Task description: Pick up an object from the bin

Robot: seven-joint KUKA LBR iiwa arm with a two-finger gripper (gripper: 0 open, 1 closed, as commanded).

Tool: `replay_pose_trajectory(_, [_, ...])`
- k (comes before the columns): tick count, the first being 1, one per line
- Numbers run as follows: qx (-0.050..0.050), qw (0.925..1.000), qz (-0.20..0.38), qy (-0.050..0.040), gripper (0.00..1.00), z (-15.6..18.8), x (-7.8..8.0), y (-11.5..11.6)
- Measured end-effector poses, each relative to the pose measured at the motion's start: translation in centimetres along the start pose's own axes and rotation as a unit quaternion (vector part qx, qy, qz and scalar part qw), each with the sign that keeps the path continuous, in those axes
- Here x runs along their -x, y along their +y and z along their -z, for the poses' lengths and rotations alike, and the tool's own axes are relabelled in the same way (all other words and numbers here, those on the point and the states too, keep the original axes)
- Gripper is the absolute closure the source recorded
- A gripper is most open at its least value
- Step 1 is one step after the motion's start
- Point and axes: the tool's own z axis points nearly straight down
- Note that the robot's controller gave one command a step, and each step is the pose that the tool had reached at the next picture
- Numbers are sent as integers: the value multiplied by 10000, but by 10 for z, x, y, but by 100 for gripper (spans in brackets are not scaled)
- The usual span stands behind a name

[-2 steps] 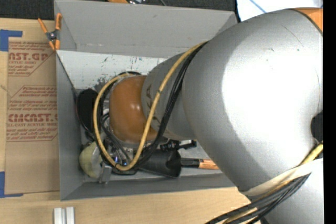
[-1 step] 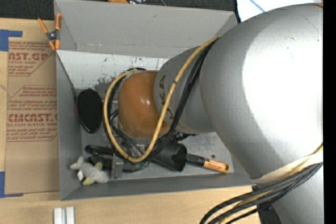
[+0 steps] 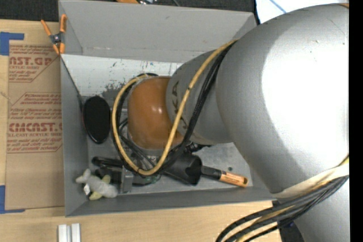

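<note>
Bin (image 3: 74, 122): is sitting on the counter (image 3: 170, 218), carrying a few loose things along its left and near walls.
Black oval thing (image 3: 96, 120): is lying flat by the left wall, its long axis running far to near. It is sitting left of the pincer (image 3: 131, 173), apart from it.
White soft toy (image 3: 95, 184): is lying in the near left corner, small and lumpy, just left of the pincer.
Slim black stick (image 3: 108, 162): is lying on the floor between the oval thing and the toy. Its long axis is running left to right, and its right end is passing in under the wrist.
Pincer: is hanging low over the near-left floor, beneath the wrist. The cover and cables are hiding it, so I cannot tell whether it is released, clenched or grasping something.
Orange wrist cover (image 3: 148, 113): is bulging above the pincer, with a yellow cable (image 3: 117, 122) looping round its left side.
Black cone-headed tool (image 3: 190, 170): is lying along the near wall, just right of the pincer. Its wide head is pointing left and its orange-tipped handle (image 3: 235, 179) is pointing right.
Arm (image 3: 283, 105): is reaching in from the right, covering much of the bin.
Relation the move is turning on: the stick looks nearest, lying just left of the pincer with its long axis crossways. A grasp would probably be closing across that axis.
</note>
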Motion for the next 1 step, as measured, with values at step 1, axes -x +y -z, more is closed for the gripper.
replay_pose_trajectory(1, [-18,10000,1,51,100,10,-3,-1])
